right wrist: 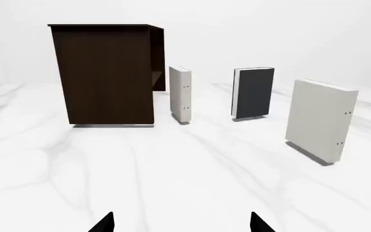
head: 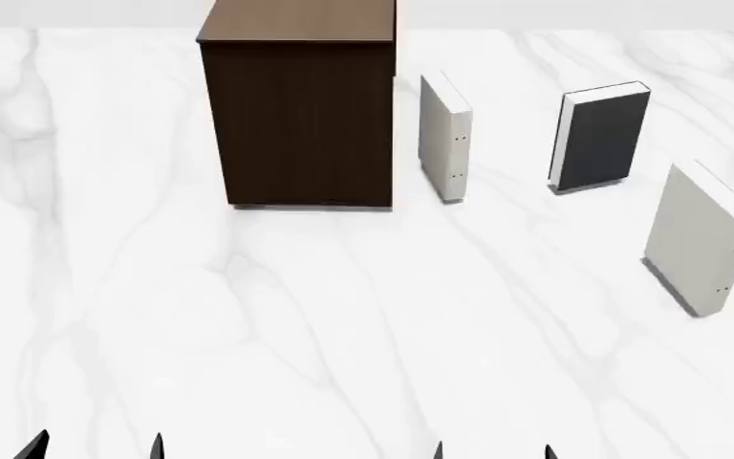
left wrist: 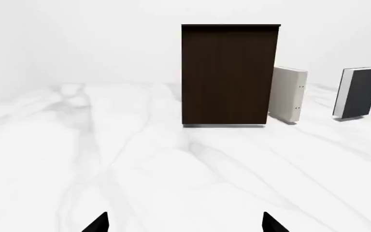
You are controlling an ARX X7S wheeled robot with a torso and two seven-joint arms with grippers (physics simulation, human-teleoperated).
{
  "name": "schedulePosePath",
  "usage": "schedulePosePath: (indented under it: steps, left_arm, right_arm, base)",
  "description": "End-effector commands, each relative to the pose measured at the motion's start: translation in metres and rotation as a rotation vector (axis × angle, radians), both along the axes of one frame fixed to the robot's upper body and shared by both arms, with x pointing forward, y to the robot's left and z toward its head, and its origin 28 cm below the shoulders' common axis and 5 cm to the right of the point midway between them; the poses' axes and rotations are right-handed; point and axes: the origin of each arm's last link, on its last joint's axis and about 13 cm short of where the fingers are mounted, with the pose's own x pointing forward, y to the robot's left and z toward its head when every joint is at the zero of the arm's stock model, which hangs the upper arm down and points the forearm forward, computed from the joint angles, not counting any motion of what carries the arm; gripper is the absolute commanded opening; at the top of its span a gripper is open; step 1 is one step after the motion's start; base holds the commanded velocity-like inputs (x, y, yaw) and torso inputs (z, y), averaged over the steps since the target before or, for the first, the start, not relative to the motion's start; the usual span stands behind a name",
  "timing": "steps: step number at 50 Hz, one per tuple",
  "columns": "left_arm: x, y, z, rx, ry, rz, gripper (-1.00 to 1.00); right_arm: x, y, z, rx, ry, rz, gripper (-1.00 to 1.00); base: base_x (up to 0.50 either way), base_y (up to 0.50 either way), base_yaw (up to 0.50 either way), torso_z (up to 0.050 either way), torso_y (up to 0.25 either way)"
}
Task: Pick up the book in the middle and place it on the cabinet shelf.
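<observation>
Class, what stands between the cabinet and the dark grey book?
An upright off-white book, beside the cabinet and apart from the dark grey book; the head view shows it.

The book (head: 603, 137) stands between two other books (head: 443, 139) (head: 701, 237), right of the cabinet shelf (head: 299, 105).

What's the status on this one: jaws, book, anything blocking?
Left gripper and right gripper open, empty, low and short of the books. Dark book upright, untouched, between two white books. Cabinet left. Path open.

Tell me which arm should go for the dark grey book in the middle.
Probably the right. The dark grey book stands right of the cabinet, nearer the right gripper than the left gripper; both are open.
</observation>
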Motion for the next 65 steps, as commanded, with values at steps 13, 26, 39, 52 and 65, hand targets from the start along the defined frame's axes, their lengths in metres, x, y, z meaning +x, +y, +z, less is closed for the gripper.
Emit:
schedulePosePath:
  steps: [13, 26, 39, 52, 65]
  left_arm:
    - [0.002, 0.0, 0.001, 0.0, -0.01, 0.013, 1.0]
    - [-0.001, 0.002, 0.007, 0.005, -0.035, 0.038, 1.0]
    - [-0.016, -0.005, 0.057, 0.043, -0.207, -0.015, 1.0]
    - [-0.042, -0.01, 0.128, 0.126, -0.421, 0.007, 1.0]
    - [-0.059, -0.013, 0.158, 0.144, -0.51, 0.017, 1.0]
  right_arm:
    - [0.0, 0.0, 0.0, 0.004, 0.0, -0.009, 1.0]
    - [-0.004, -0.002, 0.005, 0.013, -0.049, -0.044, 1.0]
    - [-0.007, 0.006, 0.051, 0.01, -0.181, -0.028, 1.0]
    - [-0.026, 0.01, 0.125, 0.003, -0.387, 0.005, 1.0]
    - [-0.042, 0.009, 0.162, 0.0, -0.497, 0.008, 1.0]
  base:
    - [0.0, 0.0, 0.0, 0.0, 0.0]
    - [0.0, 0.0, 0.0, 0.0, 0.0]
    - [0.0, 0.0, 0.0, 0.0, 0.0]
    - [0.0, 0.0, 0.0, 0.0, 0.0]
    - [0.0, 0.0, 0.0, 0.0, 0.0]
